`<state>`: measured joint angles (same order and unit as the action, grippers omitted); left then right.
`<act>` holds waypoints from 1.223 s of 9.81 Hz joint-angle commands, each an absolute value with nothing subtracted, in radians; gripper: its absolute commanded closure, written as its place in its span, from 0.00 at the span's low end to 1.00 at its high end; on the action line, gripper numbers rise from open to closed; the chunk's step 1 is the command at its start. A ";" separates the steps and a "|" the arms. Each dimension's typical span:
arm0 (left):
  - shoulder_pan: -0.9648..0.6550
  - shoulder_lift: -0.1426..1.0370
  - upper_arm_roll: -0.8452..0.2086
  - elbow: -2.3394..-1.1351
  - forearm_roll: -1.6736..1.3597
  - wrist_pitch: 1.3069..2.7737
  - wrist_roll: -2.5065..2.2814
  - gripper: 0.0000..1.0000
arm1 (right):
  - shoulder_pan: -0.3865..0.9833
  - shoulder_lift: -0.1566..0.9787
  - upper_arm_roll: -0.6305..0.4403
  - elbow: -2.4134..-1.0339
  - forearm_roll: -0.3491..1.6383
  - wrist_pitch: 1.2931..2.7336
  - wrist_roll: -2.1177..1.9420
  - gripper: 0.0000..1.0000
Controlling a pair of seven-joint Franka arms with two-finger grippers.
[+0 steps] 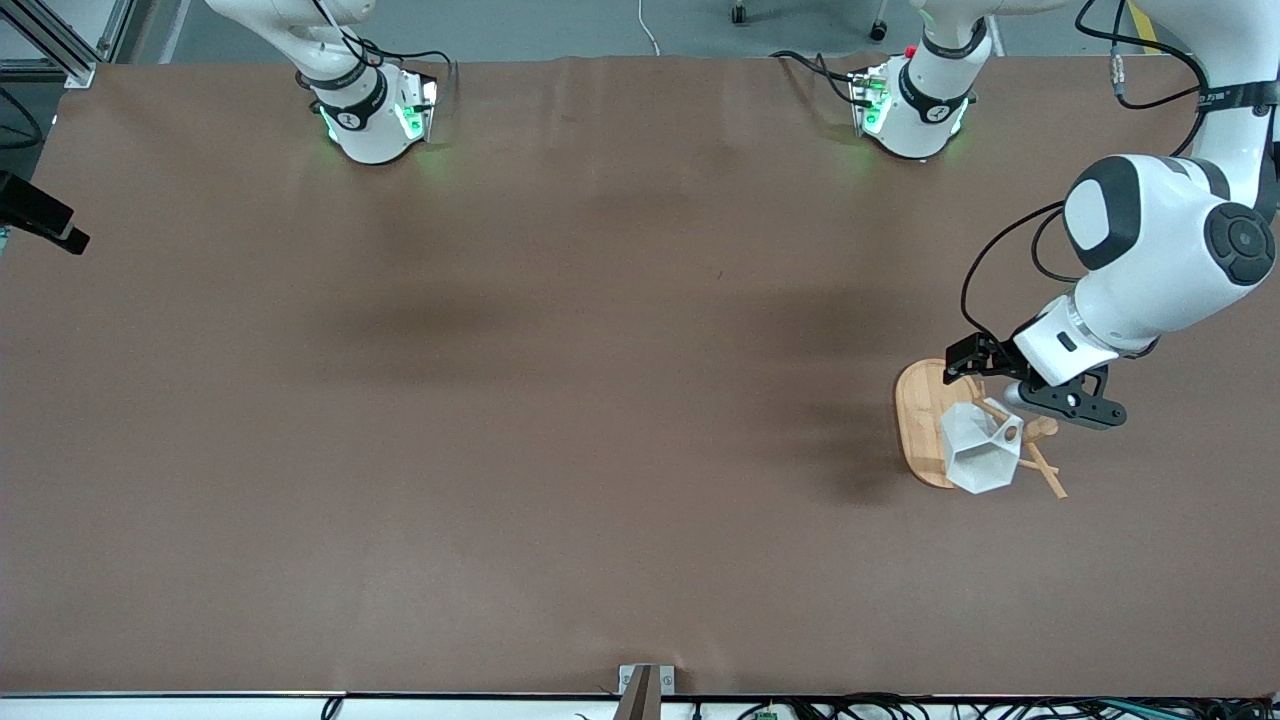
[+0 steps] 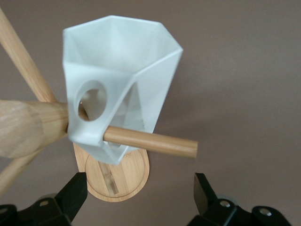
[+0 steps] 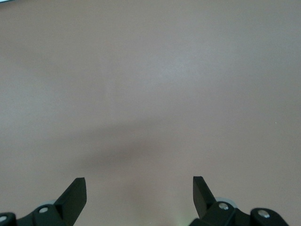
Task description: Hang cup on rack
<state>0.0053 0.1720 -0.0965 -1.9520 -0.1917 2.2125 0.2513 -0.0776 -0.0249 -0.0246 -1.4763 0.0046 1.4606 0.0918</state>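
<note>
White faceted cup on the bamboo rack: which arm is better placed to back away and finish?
Left: its open tool sits at the white faceted cup, hung on the bamboo rack.

White cup (image 2: 123,75) – hanging on rack (image 2: 28,125) peg

No readable text, label, brand, number or sign appears on the cup (image 1: 980,455), the rack (image 1: 925,425) or the table (image 1: 560,400). A small mark on the left arm's black band (image 1: 1235,97), above the rack, cannot be read.
</note>
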 commanded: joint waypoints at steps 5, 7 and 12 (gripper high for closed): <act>0.006 0.057 -0.089 -1.804 -0.189 1.888 0.085 0.00 | -0.084 -0.028 -0.023 -1.473 -0.002 1.450 0.081 0.00; 0.000 0.052 -0.080 -1.679 -0.054 1.774 0.083 0.00 | -0.084 -0.028 -0.023 -1.473 -0.002 1.450 0.081 0.00; 0.020 0.020 -0.066 -1.527 -0.067 1.591 0.121 0.00 | -0.086 -0.028 -0.023 -1.474 -0.002 1.450 0.080 0.00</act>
<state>0.0120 0.0120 -0.0578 -1.5417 -0.0433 1.6489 0.1209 -0.0789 -0.0248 -0.0255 -1.4763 0.0046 1.4585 0.0916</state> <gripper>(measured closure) 0.000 0.000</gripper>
